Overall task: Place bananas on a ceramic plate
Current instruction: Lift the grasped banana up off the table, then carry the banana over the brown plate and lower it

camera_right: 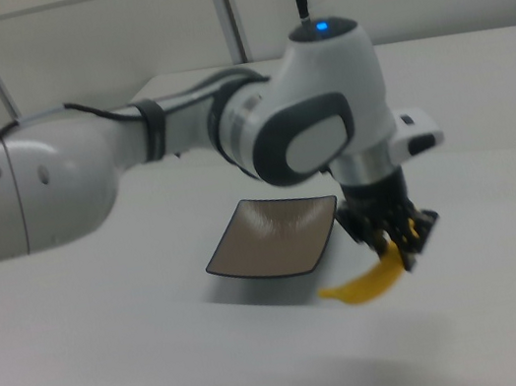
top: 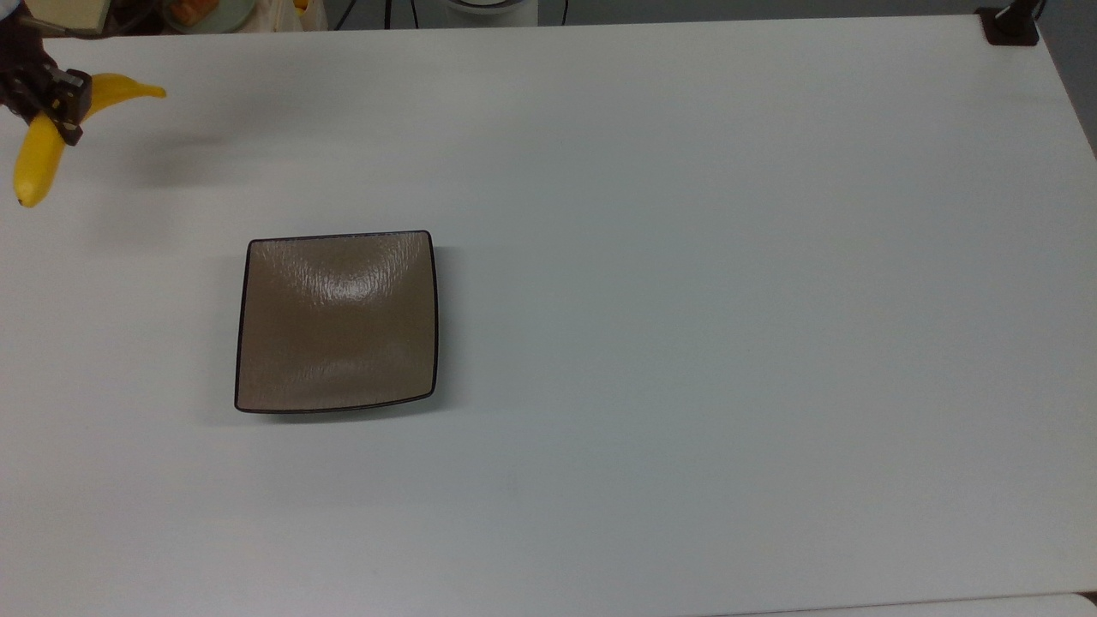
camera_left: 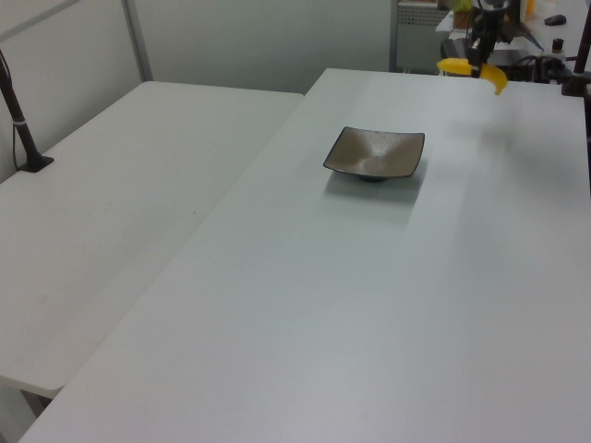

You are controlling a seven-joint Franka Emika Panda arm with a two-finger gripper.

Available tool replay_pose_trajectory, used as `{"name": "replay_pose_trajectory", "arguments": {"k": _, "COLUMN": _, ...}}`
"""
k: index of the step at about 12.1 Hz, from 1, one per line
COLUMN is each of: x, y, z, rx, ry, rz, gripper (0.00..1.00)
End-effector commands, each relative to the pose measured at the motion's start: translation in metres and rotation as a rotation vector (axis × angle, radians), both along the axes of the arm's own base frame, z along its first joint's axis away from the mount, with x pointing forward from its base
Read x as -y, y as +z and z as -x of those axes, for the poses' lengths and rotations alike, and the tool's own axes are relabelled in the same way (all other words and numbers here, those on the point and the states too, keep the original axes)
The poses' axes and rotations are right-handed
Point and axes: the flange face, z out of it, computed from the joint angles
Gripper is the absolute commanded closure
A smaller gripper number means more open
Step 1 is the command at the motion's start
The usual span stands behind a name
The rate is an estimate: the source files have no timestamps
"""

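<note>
White table (top: 686,300) filled most of top view. Large white arm (camera_right: 179,142) reached in from right view's left. Square brown plate (top: 337,321) sat flat toward table's left side in top view, nothing on it. Banana (top: 38,141) hung lifted clear of surface near top view's far left corner, its shadow on table beside it, well apart from plate. Gripper (top: 62,103) was clamped around banana's middle.

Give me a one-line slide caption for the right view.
Panda arm's gripper holds the yellow banana in the air above the white table, beside the empty square brown plate.
</note>
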Motion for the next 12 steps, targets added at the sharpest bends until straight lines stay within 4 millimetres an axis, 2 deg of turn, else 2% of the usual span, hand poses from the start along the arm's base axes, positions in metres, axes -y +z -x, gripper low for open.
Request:
{"name": "replay_pose_trajectory", "arguments": {"k": 1, "x": -0.041, "y": 0.046, "z": -0.017, "rx": 0.03, "ry": 0.033, "rz": -0.087, "gripper": 1.0}}
{"name": "replay_pose_trajectory", "arguments": {"k": 3, "x": -0.073, "y": 0.059, "z": -0.033, "rx": 0.044, "ry": -0.003, "rz": -0.109, "gripper": 1.0}}
{"name": "replay_pose_trajectory", "arguments": {"k": 4, "x": -0.084, "y": 0.06, "z": -0.039, "rx": 0.047, "ry": -0.019, "rz": -0.114, "gripper": 1.0}}
{"name": "replay_pose_trajectory", "arguments": {"k": 5, "x": -0.107, "y": 0.057, "z": -0.05, "rx": 0.045, "ry": -0.03, "rz": -0.119, "gripper": 1.0}}
{"name": "replay_pose_trajectory", "arguments": {"k": 7, "x": -0.134, "y": 0.054, "z": -0.062, "rx": 0.045, "ry": -0.062, "rz": -0.127, "gripper": 1.0}}
{"name": "replay_pose_trajectory", "arguments": {"k": 10, "x": -0.174, "y": 0.037, "z": -0.078, "rx": 0.025, "ry": -0.121, "rz": -0.143, "gripper": 1.0}}
{"name": "replay_pose_trajectory", "arguments": {"k": 12, "x": -0.192, "y": 0.019, "z": -0.09, "rx": 0.019, "ry": -0.151, "rz": -0.149, "gripper": 1.0}}
